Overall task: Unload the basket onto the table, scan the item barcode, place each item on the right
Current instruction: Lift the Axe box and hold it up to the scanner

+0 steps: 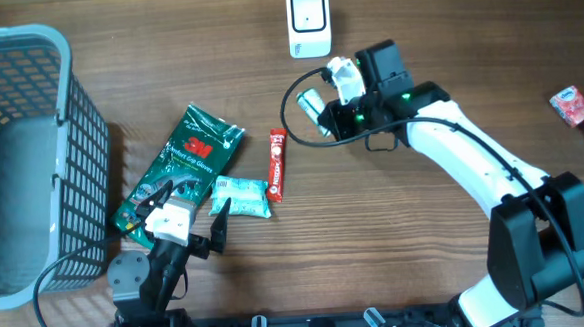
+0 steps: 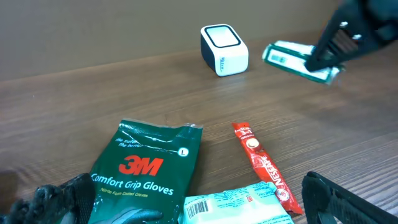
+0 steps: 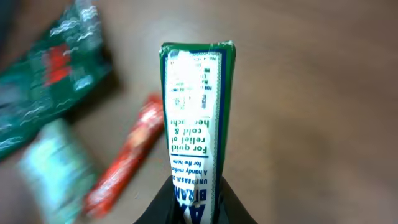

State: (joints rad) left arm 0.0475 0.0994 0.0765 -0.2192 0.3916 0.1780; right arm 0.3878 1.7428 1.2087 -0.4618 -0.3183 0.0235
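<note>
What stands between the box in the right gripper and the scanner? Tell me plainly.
Nothing visible does. The right gripper holds the green box beside the white scanner, with only bare table between them. The red stick and glove packet lie elsewhere, off that path.

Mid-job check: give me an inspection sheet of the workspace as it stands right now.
Surface: wooden table, no spills seen.
Job's things: green box held near the white scanner, which sits at the far edge.
Clutter: 3M gloves pack, red stick sachet, pale blue packet, grey basket on the left, small red packet at the right edge.
Grippers: right gripper shut on the green box; left gripper open and empty, over the gloves pack and pale blue packet.
Cables: black cable loops beside the right gripper.
Surroundings: nothing seen.
</note>
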